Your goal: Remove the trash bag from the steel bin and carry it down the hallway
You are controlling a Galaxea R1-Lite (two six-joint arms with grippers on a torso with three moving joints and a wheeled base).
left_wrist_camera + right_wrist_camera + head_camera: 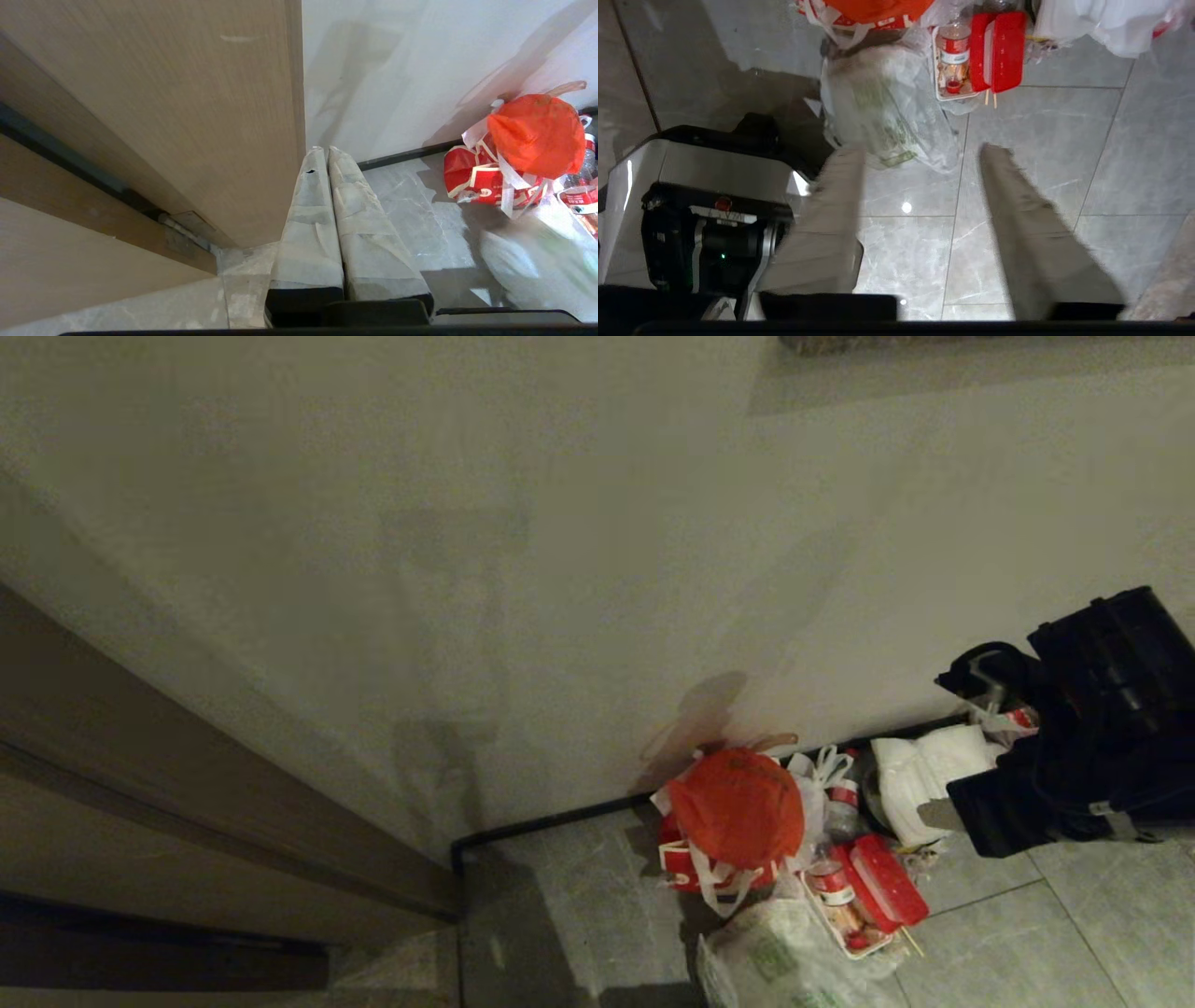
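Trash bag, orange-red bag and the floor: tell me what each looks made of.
Trash bag: thin translucent whitish plastic film, crinkled, green print showing through.
Orange-red bag: opaque plastic film, stretched smooth over its contents, slight sheen.
Floor: grey veined tiles, probably polished marble or ceramic; grout lines and a bright light reflection show.

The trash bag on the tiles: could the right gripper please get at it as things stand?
Probably yes. The right gripper hangs just short of the trash bag with its jaws apart, and only bare floor tile lies between.

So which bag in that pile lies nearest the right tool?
The translucent whitish trash bag with green print, just beyond the open right tool; the orange-red bag sits farther back.
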